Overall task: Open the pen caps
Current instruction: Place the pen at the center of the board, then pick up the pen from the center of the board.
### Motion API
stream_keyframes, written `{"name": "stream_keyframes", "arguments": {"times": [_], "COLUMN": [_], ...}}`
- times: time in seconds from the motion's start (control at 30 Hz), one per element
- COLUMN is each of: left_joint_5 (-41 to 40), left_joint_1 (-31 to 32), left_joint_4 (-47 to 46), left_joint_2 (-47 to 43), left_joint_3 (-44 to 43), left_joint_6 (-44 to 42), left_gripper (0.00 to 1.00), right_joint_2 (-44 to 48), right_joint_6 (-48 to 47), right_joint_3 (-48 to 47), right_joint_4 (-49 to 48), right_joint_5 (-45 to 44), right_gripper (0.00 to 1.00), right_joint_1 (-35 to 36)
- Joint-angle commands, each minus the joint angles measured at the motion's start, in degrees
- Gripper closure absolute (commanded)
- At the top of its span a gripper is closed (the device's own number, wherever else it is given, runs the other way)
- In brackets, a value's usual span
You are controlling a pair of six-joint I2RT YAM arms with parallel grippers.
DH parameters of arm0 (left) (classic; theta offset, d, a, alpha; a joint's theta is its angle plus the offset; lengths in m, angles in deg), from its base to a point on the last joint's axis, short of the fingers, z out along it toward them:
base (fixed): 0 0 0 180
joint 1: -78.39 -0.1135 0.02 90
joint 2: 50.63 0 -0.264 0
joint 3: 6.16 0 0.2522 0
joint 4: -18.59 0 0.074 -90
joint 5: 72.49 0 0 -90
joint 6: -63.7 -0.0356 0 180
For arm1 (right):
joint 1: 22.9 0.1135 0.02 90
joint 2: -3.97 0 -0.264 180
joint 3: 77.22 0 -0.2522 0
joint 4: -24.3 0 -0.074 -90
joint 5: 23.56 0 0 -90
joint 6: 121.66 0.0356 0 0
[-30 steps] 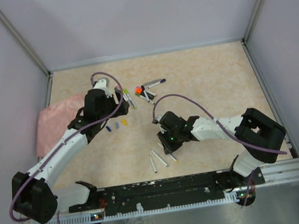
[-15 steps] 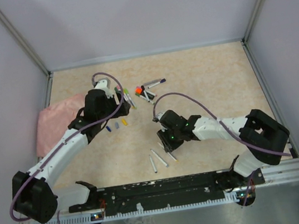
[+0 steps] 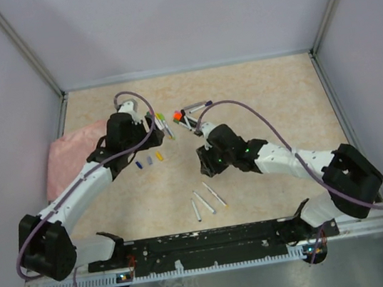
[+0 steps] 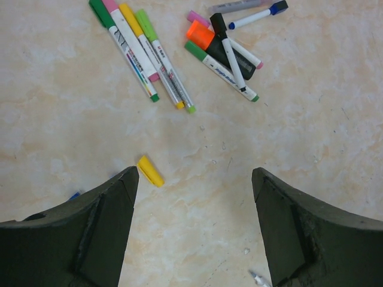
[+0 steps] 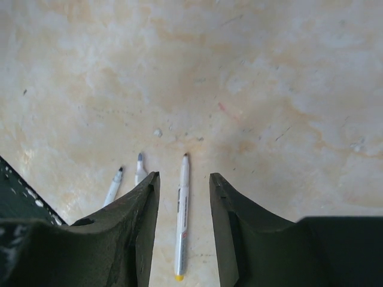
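Your left pincer (image 4: pixel 194 173) is spread wide, with nothing between the fingers. A yellow cap (image 4: pixel 150 171) lies just ahead of its left finger, and a blue cap (image 4: pixel 73 195) peeks out beside that finger. Farther ahead, four pens (image 4: pixel 146 51) lie side by side, coloured caps at their far ends. Right of them is a crossed heap of pens (image 4: pixel 220 70) with an orange-ended highlighter (image 4: pixel 200 36).

Your right pincer (image 5: pixel 184 176) is partly spread, pinching nothing. Through the gap you see a white pen (image 5: pixel 181 218) lying flat, bare tip pointing ahead. Two more pens (image 5: pixel 114 185) lie to its left, partly hidden by the finger.

A pink cloth (image 3: pixel 71 158) lies well left on the beige marbled table (image 3: pixel 264 96); pale walls (image 3: pixel 179 15) enclose it
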Motion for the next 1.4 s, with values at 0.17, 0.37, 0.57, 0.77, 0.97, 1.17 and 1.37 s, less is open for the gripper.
{"name": "stream_keyframes", "arguments": {"times": [0.17, 0.37, 0.57, 0.77, 0.97, 1.17, 1.37], "left_joint_5": [9.04, 7.16, 3.30, 0.68, -1.33, -1.78, -1.47], "left_joint_1": [-7.49, -9.53, -9.56, -9.57, -9.56, -9.56, -9.56], "left_joint_4": [-1.56, 4.07, 11.01, 17.96, 21.21, 22.38, 22.57], "left_joint_2": [7.27, 15.68, 24.69, 35.60, 43.45, 47.52, 48.86], "left_joint_3": [-3.58, -10.33, -18.78, -29.11, -37.70, -42.77, -44.33], "left_joint_6": [3.43, 3.70, 3.16, 1.41, 0.18, -0.90, -1.17], "left_gripper": [0.21, 0.25, 0.44, 0.56, 0.57, 0.57, 0.56], "right_joint_2": [2.49, -1.15, -1.45, -3.89, -6.26, -7.67, -8.05], "right_joint_6": [-2.57, 1.67, 7.37, 8.01, 8.73, 8.99, 9.22], "right_joint_3": [-6.92, -11.43, -7.43, -7.66, -8.01, -8.66, -8.92], "right_joint_4": [-12.95, -10.12, -17.00, -18.48, -19.35, -19.45, -19.33], "right_joint_5": [-2.32, -1.97, 9.90, 11.87, 12.89, 13.15, 13.08], "right_gripper": [0.53, 0.34, 0.35, 0.35, 0.35, 0.35, 0.36], "right_joint_1": [-6.35, -10.19, -17.72, -18.91, -19.00, -19.09, -19.09]}}
